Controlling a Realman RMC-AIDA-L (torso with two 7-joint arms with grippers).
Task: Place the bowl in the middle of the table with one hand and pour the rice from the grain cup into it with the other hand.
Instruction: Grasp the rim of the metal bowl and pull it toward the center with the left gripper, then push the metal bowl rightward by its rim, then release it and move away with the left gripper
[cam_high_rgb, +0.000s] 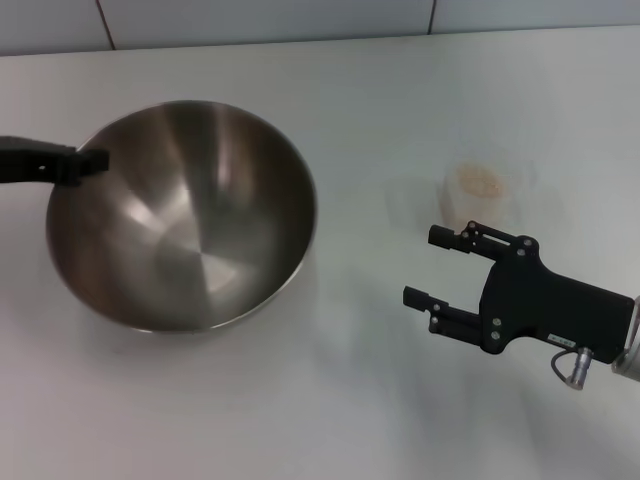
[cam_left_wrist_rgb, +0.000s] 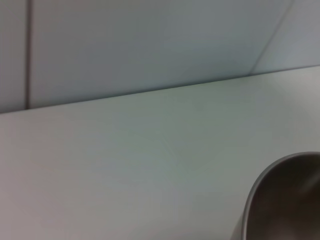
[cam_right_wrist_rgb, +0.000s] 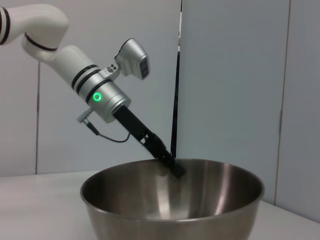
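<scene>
Desk (cam_high_rgb: 380, 400): white, one. Bowl (cam_high_rgb: 180, 215): one, steel, left of centre, holds no rice yet. Left claw (cam_high_rgb: 90, 165) clenched on bowl's left rim, finger reaching down inside wall per right wrist view. Right claw (cam_high_rgb: 428, 268): released, jaws spread, hovers at right side. Grain cup (cam_high_rgb: 478, 195): one, clear, upright, rice (cam_high_rgb: 480, 181) inside. Cup lies just beyond right claw's fingertips, slightly right of them; right arm far nearer. Judgement: next move needs forward reach with slight rightward shift.

Behind the work stands a pale panelled wall (cam_right_wrist_rgb: 235, 75) — dark vertical seams (cam_right_wrist_rgb: 177, 75) between its panels.
</scene>
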